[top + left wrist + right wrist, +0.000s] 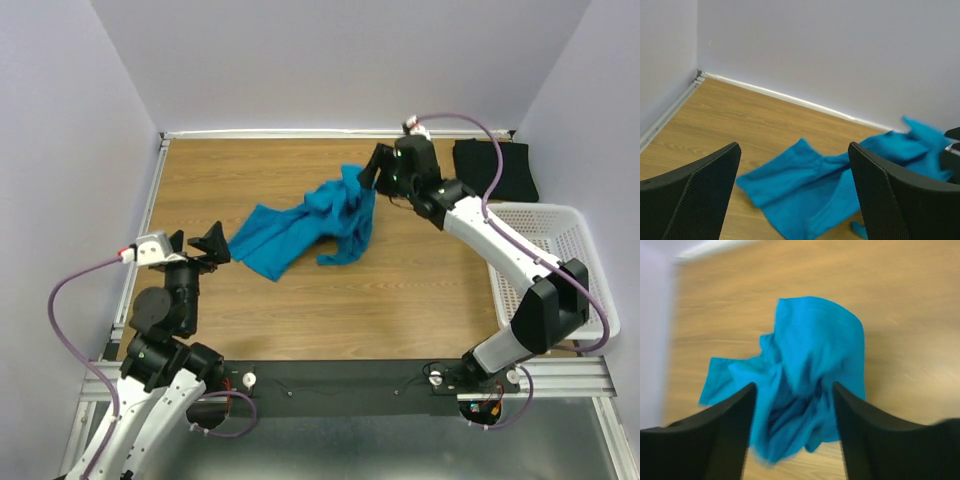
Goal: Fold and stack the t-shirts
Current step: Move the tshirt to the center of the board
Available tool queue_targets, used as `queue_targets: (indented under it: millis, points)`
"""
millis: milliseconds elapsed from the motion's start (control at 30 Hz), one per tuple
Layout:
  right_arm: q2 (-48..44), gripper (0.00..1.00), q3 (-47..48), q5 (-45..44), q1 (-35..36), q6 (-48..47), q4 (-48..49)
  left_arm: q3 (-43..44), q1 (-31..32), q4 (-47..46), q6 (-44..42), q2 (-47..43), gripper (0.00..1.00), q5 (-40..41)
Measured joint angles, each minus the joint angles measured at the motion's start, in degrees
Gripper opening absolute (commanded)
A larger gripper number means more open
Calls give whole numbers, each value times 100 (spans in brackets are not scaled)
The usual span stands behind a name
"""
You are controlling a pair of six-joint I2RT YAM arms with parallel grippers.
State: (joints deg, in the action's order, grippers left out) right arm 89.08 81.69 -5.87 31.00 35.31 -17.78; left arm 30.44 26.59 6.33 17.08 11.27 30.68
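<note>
The teal-blue t-shirt lies crumpled in the middle of the wooden table, bunched higher at its far right end. It also shows in the left wrist view and, blurred, in the right wrist view. My right gripper is over that raised end, jaws wide apart with cloth below and between them. My left gripper is open and empty, just left of the shirt's near-left end. The black t-shirt lies folded at the back right corner.
A white perforated basket stands at the right edge, under the right arm's forearm. Walls close the table at the back and both sides. Bare wood shows in front of the teal shirt and at the back left.
</note>
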Motion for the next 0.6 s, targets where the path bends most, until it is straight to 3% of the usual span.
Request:
queue_targets:
  millis: [67,233,433,600]
  points:
    - [-96,81,-723,-466,-114,-35,0,17,0,7,140,348,96,-203]
    - [-262,83,-1827,-1060,-341,-232,-184,153,0,31,621,1215,96,-717]
    - [-911,81,-2256,-741,-332,-564,-229,328,0,39,1451,2881,96,-1558]
    - [-940,70,-2461,-136,-323,-684,-149,323,0,184,2103,4177,96,-1934]
